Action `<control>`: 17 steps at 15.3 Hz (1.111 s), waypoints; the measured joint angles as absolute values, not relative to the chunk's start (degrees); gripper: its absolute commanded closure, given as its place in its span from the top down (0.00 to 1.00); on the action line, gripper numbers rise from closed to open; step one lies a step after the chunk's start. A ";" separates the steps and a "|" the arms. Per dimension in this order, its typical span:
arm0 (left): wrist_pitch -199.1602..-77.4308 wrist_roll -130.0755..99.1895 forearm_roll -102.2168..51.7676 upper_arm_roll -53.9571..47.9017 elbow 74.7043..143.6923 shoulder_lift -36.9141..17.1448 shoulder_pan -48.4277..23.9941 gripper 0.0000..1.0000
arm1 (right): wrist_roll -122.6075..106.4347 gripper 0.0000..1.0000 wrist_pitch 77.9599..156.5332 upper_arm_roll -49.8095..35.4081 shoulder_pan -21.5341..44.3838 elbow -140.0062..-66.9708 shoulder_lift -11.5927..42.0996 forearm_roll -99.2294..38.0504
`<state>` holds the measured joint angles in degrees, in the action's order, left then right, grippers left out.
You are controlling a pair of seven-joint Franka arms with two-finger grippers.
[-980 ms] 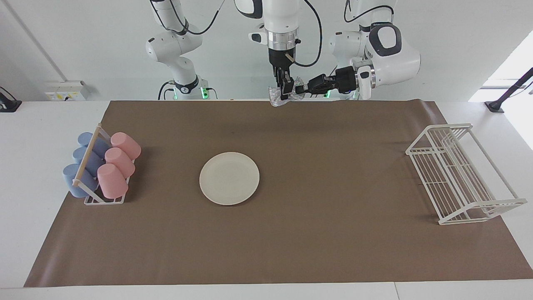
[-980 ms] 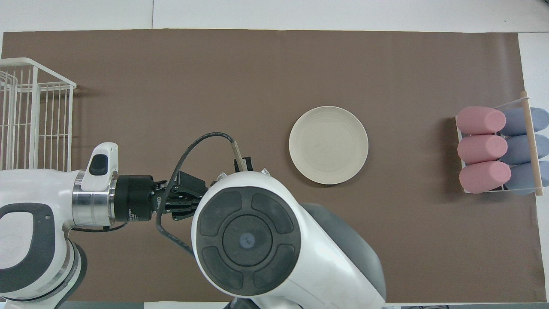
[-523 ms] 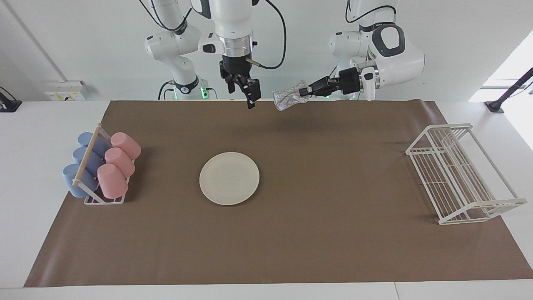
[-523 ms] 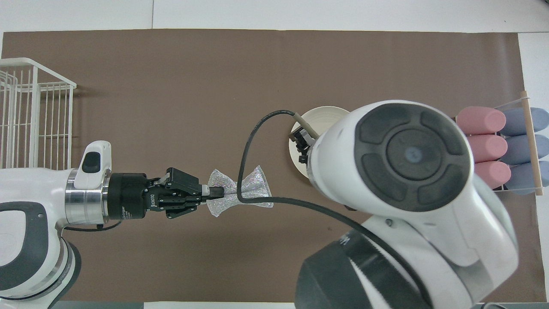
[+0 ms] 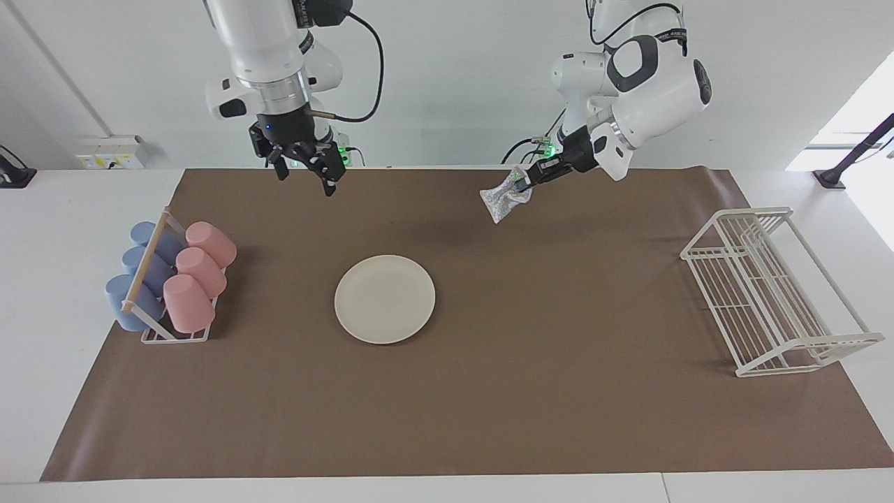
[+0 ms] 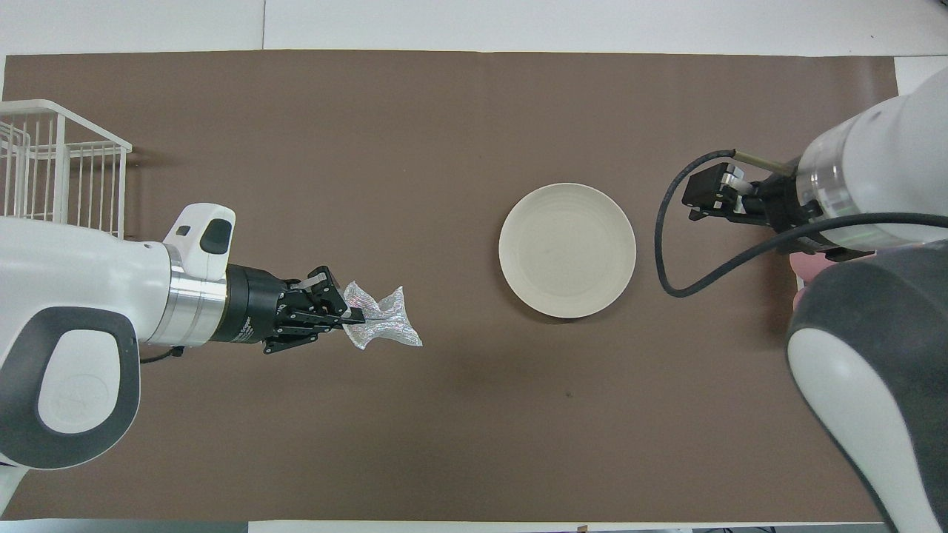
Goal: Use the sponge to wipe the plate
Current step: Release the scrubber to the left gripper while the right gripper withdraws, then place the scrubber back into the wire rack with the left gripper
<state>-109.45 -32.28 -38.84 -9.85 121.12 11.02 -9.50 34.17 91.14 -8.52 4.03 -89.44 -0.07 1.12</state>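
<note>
The left gripper (image 5: 522, 180) hangs in the air over the brown mat (image 5: 489, 391), its fingers pinched onto one end of the sponge (image 5: 501, 196), so that the crumpled silvery wad trails away from the fingertips. In the facing view the sponge's long axis slants downward from the fingers toward the mat; in the overhead view it stretches from the gripper (image 6: 354, 317) toward the plate (image 6: 567, 250), its free end flaring out, though how high it hangs above the mat is hard to judge. The plate (image 5: 385, 298) lies flat on the mat, well apart from the sponge (image 6: 381, 320), toward the right arm's end of the table. The right gripper (image 5: 307, 168) is raised with its fingers spread and holding nothing; in the overhead view it (image 6: 696, 201) sits between the plate and the cup rack (image 5: 167, 283). That arm hides most of the rack from overhead, and the white wire rack (image 5: 772, 290) is cut off at the overhead frame's edge.
</note>
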 measured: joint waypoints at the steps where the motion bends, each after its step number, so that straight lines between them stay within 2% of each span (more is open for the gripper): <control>1: -109.16 -33.75 -34.17 -10.29 119.80 10.10 -9.80 0.00 | 31.01 1.00 91.12 -8.51 2.59 -89.44 -0.08 1.11; 5: -101.27 -37.67 -16.09 -10.78 114.62 6.37 -11.81 0.00 | 19.49 1.00 89.91 -8.47 -2.50 -89.51 -0.08 1.11; 9: -86.62 -40.08 2.56 -10.89 105.40 -0.19 -14.09 0.00 | 7.88 1.00 89.82 -7.54 -7.68 -90.68 -0.08 1.11; 12: -77.55 -41.68 16.40 -10.92 101.68 -2.72 -15.66 0.00 | 4.78 1.00 89.82 -1.20 -3.61 -90.94 -0.08 0.84; 17: -70.88 -42.55 35.57 -10.92 100.60 -6.39 -17.60 0.00 | 0.45 1.00 89.62 1.99 -3.25 -90.95 -0.08 0.33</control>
